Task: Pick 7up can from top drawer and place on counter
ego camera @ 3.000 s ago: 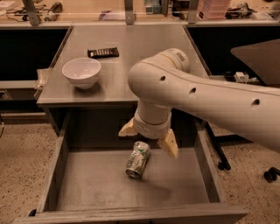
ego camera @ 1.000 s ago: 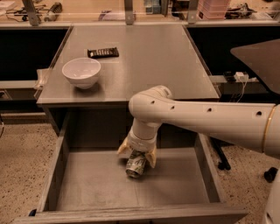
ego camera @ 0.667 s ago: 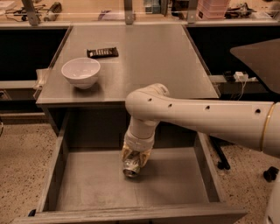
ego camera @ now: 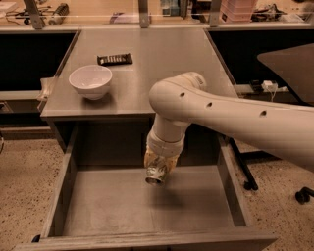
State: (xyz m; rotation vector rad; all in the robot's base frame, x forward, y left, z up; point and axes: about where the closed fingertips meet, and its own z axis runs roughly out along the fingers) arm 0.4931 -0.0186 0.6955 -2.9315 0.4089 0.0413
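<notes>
One second on, the gripper (ego camera: 158, 170), clamped on the 7up can (ego camera: 155, 178), has lifted it off the top drawer (ego camera: 108, 206) floor; counter (ego camera: 162, 63) placement remains.

We see a speckled beige floor (ego camera: 22, 171), a pale bench (ego camera: 98, 19) with metal posts (ego camera: 143, 13) behind, and perhaps a chair's castor (ego camera: 300, 196) at right.

A lab or office workroom is indicated. Beyond the jaws of the gripper (ego camera: 158, 169), which is held inside the top drawer (ego camera: 63, 196) and clamped on the 7up can (ego camera: 155, 175), a pale bench (ego camera: 98, 19) with metal posts (ego camera: 143, 11) and scattered gear (ego camera: 59, 12) is seen. Off to one side of the jaws, a chair castor (ego camera: 302, 195) and a plug block (ego camera: 269, 86) are seen, and speckled flooring (ego camera: 24, 171) lies below.
</notes>
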